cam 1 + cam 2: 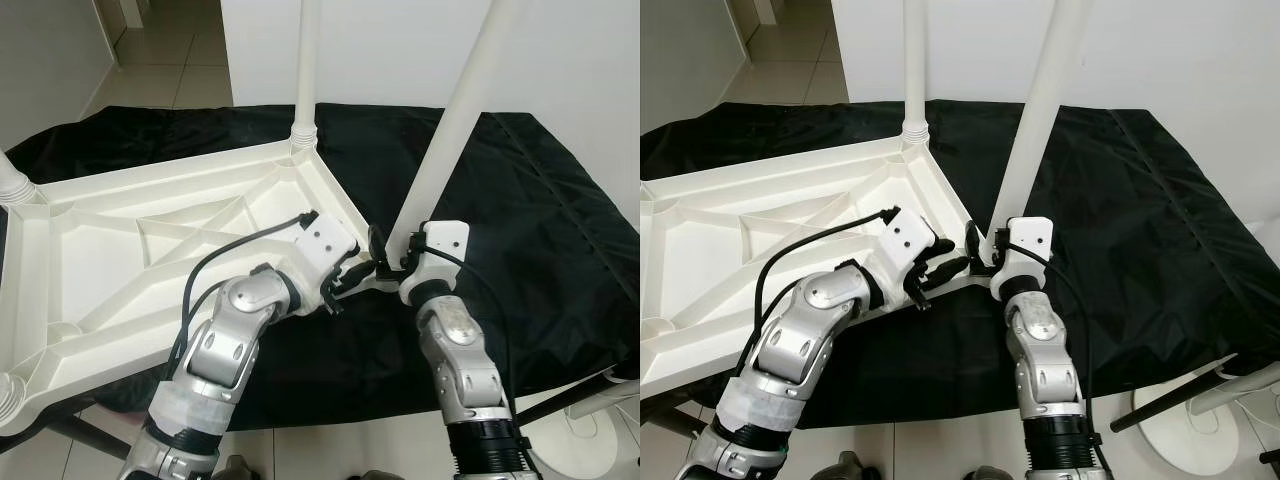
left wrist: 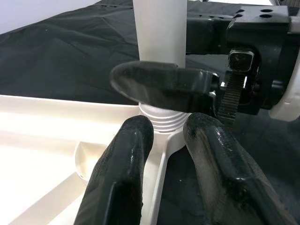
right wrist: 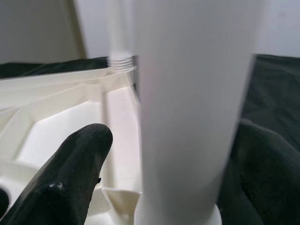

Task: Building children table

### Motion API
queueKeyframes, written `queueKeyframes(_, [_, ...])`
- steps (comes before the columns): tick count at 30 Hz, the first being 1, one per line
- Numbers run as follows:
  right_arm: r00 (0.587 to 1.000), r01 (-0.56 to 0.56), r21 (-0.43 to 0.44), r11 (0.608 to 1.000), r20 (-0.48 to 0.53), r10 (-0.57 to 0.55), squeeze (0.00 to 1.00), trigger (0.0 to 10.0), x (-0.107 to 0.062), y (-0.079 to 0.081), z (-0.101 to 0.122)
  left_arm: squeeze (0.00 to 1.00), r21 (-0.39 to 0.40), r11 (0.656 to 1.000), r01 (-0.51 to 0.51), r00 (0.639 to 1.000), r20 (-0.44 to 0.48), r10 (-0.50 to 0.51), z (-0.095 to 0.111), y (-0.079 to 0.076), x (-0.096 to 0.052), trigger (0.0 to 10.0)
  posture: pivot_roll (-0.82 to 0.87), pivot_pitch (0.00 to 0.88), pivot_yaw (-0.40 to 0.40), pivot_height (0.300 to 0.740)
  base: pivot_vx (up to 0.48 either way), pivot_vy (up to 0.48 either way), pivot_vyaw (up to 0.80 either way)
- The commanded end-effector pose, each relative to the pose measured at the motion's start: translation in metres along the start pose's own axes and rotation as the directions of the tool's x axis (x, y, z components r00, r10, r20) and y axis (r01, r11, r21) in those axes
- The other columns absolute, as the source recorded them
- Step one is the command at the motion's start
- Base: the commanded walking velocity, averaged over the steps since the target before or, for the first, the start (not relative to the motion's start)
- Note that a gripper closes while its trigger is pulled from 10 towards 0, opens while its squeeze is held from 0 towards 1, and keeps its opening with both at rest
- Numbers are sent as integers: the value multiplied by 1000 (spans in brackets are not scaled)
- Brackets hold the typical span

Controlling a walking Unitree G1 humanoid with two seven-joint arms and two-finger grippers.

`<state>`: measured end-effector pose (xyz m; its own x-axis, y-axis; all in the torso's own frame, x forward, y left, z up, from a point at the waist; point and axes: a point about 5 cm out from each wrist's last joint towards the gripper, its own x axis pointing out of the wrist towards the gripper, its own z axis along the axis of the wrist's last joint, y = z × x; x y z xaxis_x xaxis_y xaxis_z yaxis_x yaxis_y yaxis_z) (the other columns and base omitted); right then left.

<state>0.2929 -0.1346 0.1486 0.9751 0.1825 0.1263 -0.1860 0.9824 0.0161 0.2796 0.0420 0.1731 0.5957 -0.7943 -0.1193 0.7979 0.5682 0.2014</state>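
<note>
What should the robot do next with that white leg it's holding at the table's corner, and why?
Probably twist the leg further into its socket. It stands upright, like the other leg, and thread rings show at its base in the left wrist view. The right gripper has a finger either side; the left gripper sits at the upside-down table corner.

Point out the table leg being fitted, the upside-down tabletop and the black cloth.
table leg (image 1: 455, 130), left eye view, on the middle of the held white tube.
tabletop (image 1: 90, 250), left eye view, on the ribbed underside.
black cloth (image 1: 540, 210), left eye view, on the bare stretch right of the leg.
</note>
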Motion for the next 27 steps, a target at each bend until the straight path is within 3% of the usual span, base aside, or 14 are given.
queueKeyframes(1, [1000,-28,21,999,-4,28,0,10000,1,-4,-2,0,13,991,-136,991,7,136,1,5,-2,10000,-64,0,-26,740,0,0,0])
queueKeyframes(7, [993,-114,-3,994,-15,114,0,10000,2,-8,-4,0,20,991,-129,992,5,129,-1,4,-4,10000,-61,0,-25,740,0,0,0])
queueKeyframes(9, [976,-215,-36,976,-29,214,0,10000,4,-11,-5,0,25,993,-115,993,5,115,-1,3,-5,10000,-64,0,-16,740,0,0,0])
queueKeyframes(14, [947,-318,-59,946,-59,315,0,10000,9,-18,-7,0,34,997,-63,998,11,63,-1,-1,-6,10000,-71,0,-6,740,0,0,0])
queueKeyframes(16, [916,-397,-72,915,-81,392,0,10000,11,-20,-9,0,27,1000,-12,1000,8,12,-2,-6,-6,10000,-72,0,-4,740,0,0,0])
queueKeyframes(25, [864,-498,-92,863,-140,483,0,10000,17,-25,-15,0,30,998,53,999,6,-53,-1,-13,-6,10000,-72,0,0,740,0,0,0])
queueKeyframes(26, [855,-513,-101,853,-154,496,0,8039,19,-27,-16,0,35,997,71,997,7,-72,-1,-15,-7,10000,-71,0,-2,740,0,0,0])
queueKeyframes(27, [851,-519,-105,848,-161,500,0,3961,21,-30,-16,0,38,996,85,996,8,-85,0,-17,-6,10000,-69,0,-4,740,0,0,0])
